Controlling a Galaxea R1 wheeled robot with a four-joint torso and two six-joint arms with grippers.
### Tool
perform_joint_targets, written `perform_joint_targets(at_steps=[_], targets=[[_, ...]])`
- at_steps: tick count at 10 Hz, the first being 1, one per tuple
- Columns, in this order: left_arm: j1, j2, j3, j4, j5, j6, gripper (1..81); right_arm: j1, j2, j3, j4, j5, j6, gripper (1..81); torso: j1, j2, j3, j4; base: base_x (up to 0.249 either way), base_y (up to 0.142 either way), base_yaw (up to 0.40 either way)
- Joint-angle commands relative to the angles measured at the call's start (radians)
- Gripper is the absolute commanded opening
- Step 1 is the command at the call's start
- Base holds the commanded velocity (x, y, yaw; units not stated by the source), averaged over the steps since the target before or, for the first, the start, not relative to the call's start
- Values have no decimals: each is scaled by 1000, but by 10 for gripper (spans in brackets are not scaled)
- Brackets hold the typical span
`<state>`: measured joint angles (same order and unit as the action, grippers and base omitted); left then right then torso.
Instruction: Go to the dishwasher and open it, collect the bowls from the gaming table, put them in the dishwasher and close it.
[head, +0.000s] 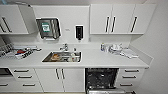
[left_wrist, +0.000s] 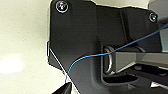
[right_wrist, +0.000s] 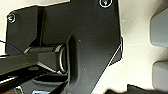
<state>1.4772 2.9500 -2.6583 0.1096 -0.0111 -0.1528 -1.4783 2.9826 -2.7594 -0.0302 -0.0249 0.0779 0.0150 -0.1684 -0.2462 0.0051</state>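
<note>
The under-counter dishwasher with dark wire racks stands open, right of the steel sink holding dishes; whether either gripper's fingers are open or clenched cannot be told.

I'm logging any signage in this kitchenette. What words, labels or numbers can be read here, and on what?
None can be read.
Paper towel dispenser on the wall: a green label, its print too blurred to read.
Black dispenser beside it: no legible marking.
Small mark on the wall between them: too small to read.
Dishwasher: no readable text.
</note>
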Motion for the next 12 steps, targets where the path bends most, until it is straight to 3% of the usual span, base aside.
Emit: perform_joint_targets(at_steps=[1,2,3,12], targets=[[-45,78,-147,1,54,4,811,49,-9,3,-7,-53,-4,811,0,0,46,0,0,0,0],[-45,80,-149,7,54,6,811,49,-8,4,-7,-53,-4,811,0,0,62,0,0,0,0],[-47,80,-147,9,54,6,811,49,-8,3,-7,-56,-4,811,0,0,34,0,0,0,0],[-47,86,-143,10,52,9,811,46,31,-6,-3,-55,0,811,-1,0,48,0,0,0,0]])
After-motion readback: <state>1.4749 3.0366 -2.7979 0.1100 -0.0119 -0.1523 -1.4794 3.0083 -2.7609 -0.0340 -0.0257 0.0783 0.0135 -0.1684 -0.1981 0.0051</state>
